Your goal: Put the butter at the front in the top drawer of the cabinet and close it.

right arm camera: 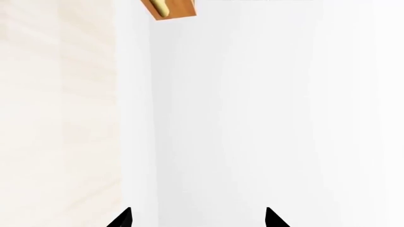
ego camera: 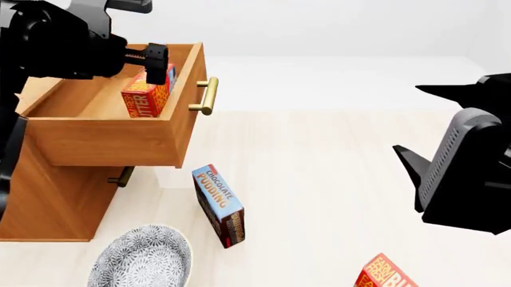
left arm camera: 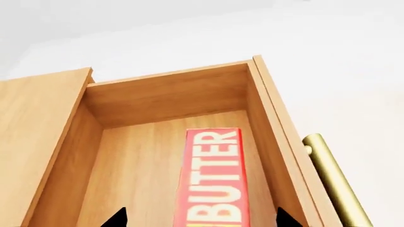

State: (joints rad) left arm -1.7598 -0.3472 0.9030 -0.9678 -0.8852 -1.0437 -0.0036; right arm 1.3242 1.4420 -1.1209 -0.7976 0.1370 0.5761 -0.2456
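The top drawer (ego camera: 119,140) of the cabinet (ego camera: 48,197) is pulled out. Inside it a red-and-orange butter (ego camera: 146,95) carton stands on edge near the brass-handle (ego camera: 205,95) side. In the left wrist view the butter (left arm camera: 213,179) stands on the drawer floor (left arm camera: 136,175). My left gripper (left arm camera: 202,218) hovers just over it, open, its black fingertips (left arm camera: 117,218) wide of the carton on both sides and not touching it. In the head view the left gripper (ego camera: 157,63) sits above the carton's top. My right gripper (right arm camera: 197,217) is open and empty, off to the right over the floor.
A blue chocolate pudding box (ego camera: 219,206) stands in front of the cabinet. A patterned grey bowl (ego camera: 142,258) lies at the front left. A second butter carton (ego camera: 387,274) shows at the bottom right edge. The lower drawer's handle (ego camera: 121,177) peeks out under the open drawer.
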